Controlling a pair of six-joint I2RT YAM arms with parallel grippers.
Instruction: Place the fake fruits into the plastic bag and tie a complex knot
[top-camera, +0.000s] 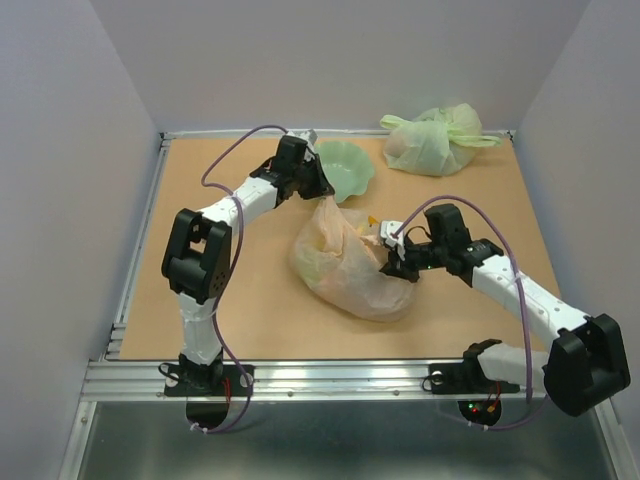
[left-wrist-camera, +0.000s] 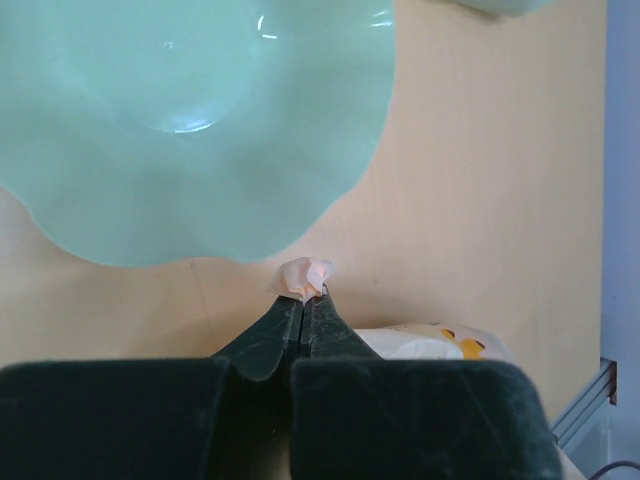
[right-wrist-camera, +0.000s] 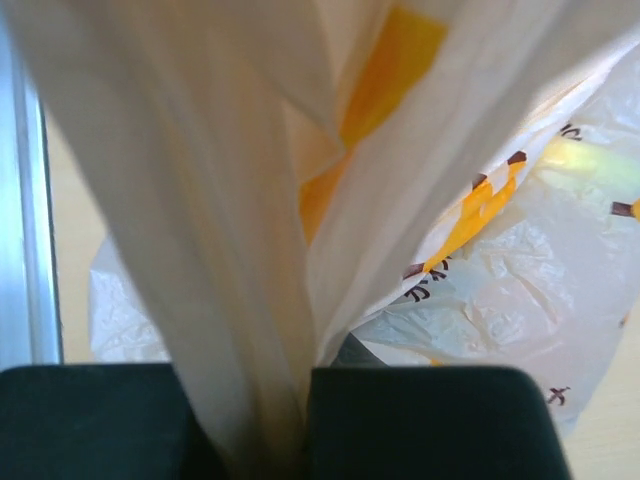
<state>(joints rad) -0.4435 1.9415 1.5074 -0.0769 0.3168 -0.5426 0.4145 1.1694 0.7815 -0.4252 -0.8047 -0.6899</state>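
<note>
Right gripper (right-wrist-camera: 305, 425): clamped on bag (top-camera: 350, 268).
Left gripper (left-wrist-camera: 303, 298): pinching bag tip.
Print (right-wrist-camera: 480, 205): orange marks, unreadable.
Bowl (left-wrist-camera: 180, 120): just beyond bag.
Green bag (top-camera: 432, 141): well beyond bag.

The top camera looks down from high behind the near edge over the whole table (top-camera: 260, 320). The left wrist camera faces the bowl (left-wrist-camera: 180, 120) from close by; the right wrist camera sits right against the bag (right-wrist-camera: 220, 250). The top view shows both too.
</note>
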